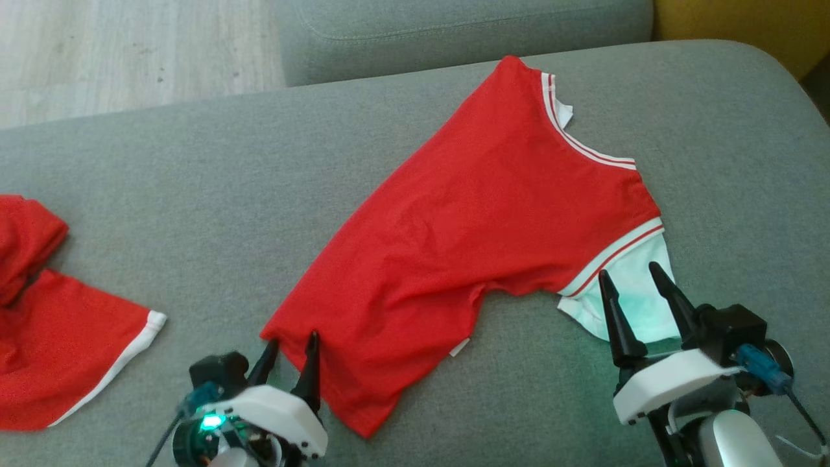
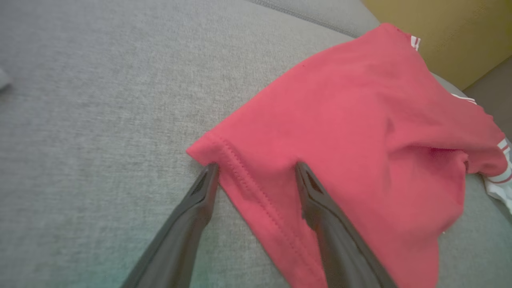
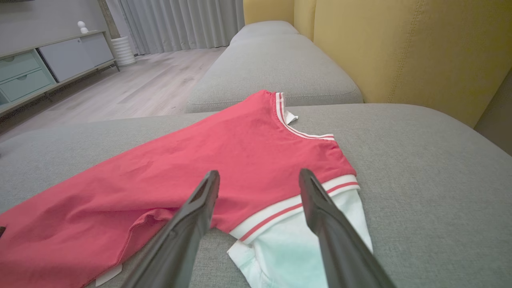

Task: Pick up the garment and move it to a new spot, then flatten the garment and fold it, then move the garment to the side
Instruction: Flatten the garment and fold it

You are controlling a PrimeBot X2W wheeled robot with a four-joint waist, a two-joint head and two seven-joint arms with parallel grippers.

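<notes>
The garment (image 1: 480,214) is a red T-shirt with a white striped collar and a white sleeve (image 1: 629,298), lying rumpled and slanted on the grey sofa cushion (image 1: 194,194). My left gripper (image 1: 292,347) stands open at the shirt's lower left hem corner (image 2: 208,150), one finger on the cushion beside the hem, the other over the red cloth. My right gripper (image 1: 632,272) is open, hovering over the white sleeve (image 3: 316,240) near the striped cuff. In the right wrist view the garment (image 3: 224,160) stretches away to the left. Nothing is gripped.
A second red cloth with white trim (image 1: 58,337) lies at the cushion's left edge. Another grey cushion (image 1: 467,29) sits behind, with a yellow backrest (image 3: 400,48) to the right. Wooden floor (image 1: 130,52) lies beyond the far left.
</notes>
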